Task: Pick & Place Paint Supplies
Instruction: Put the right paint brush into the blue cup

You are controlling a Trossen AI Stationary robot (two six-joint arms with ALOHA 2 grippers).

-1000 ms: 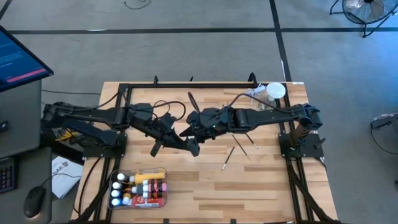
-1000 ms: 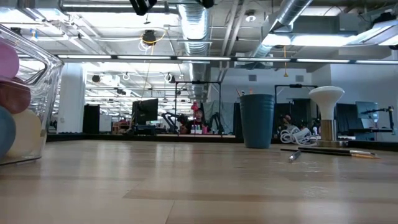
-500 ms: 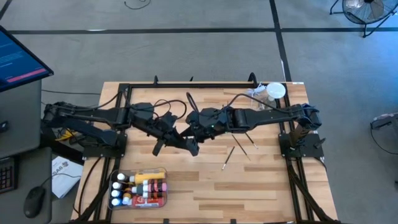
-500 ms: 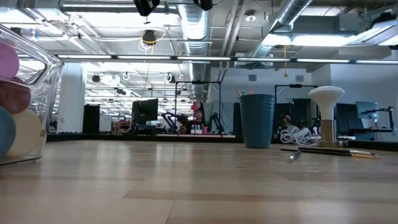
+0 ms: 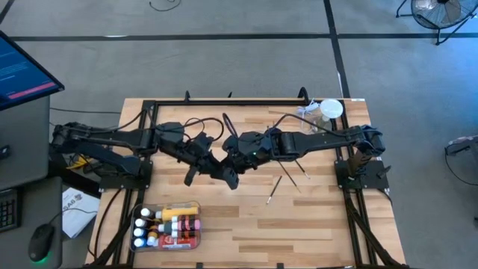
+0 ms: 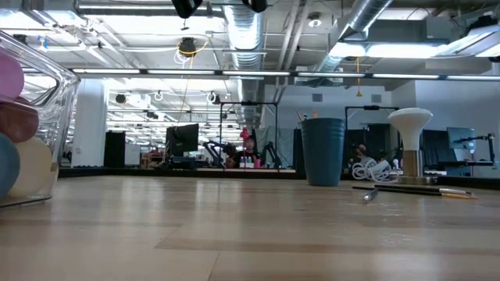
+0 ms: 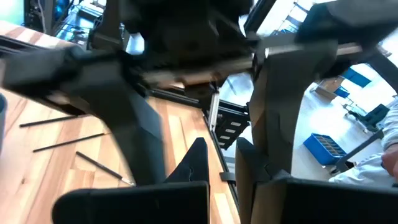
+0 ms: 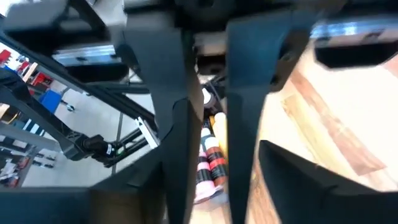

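My two grippers meet above the middle of the table. My left gripper (image 5: 216, 159) (image 7: 221, 165) is shut with nothing in it. My right gripper (image 5: 228, 160) (image 8: 208, 186) faces it, open. Its fingers (image 7: 130, 130) stand on either side of the left fingertips, and I see them touch nothing. A clear tray (image 5: 200, 224) near the front left holds paint bottles (image 5: 168, 224) (image 8: 211, 155). Three brushes (image 5: 275, 188) (image 6: 406, 190) lie flat on the wood to the right.
A lamp with a white bulb (image 5: 331, 110) (image 6: 410, 125) stands at the far right corner. A blue-grey cup (image 6: 323, 150) shows in the low view. Black frame rails (image 5: 224, 99) run along the far edge and the sides. Bare wood lies at the front right.
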